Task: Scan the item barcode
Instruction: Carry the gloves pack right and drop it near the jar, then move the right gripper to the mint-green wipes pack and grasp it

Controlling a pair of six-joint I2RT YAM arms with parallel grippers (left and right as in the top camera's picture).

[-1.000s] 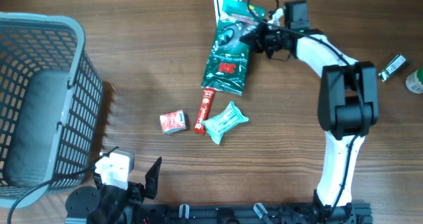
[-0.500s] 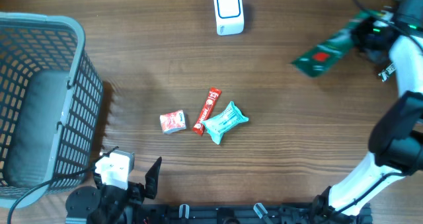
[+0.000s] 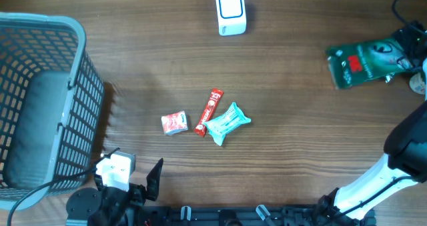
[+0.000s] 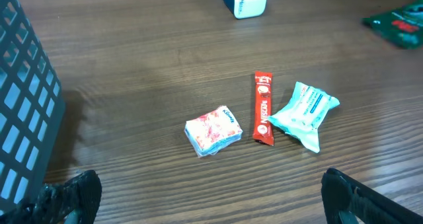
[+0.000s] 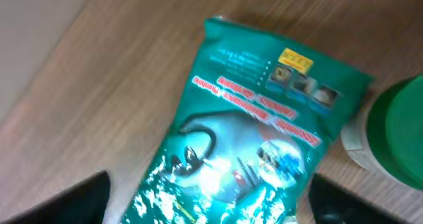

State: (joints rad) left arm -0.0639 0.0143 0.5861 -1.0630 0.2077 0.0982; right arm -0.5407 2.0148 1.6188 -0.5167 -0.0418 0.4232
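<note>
Green packet (image 3: 365, 63) is no longer at the white scanner (image 3: 231, 11) as a second back, nor aloft as half a second back. It lies flat at the far right of the wooden table (image 3: 300, 153), just beside a green-lidded container (image 5: 396, 131), and the right gripper (image 5: 215, 201) that had pinched it now stands spread wide above it, holding nothing. Left gripper (image 4: 218, 197) is unchanged, wide and empty at the near edge by the grey basket (image 3: 40, 26), with the red stick sachet (image 3: 209, 111), teal pack (image 3: 227, 123) and small pink-white packet (image 3: 175, 123) unmoved mid-table on dark wood grain.
</note>
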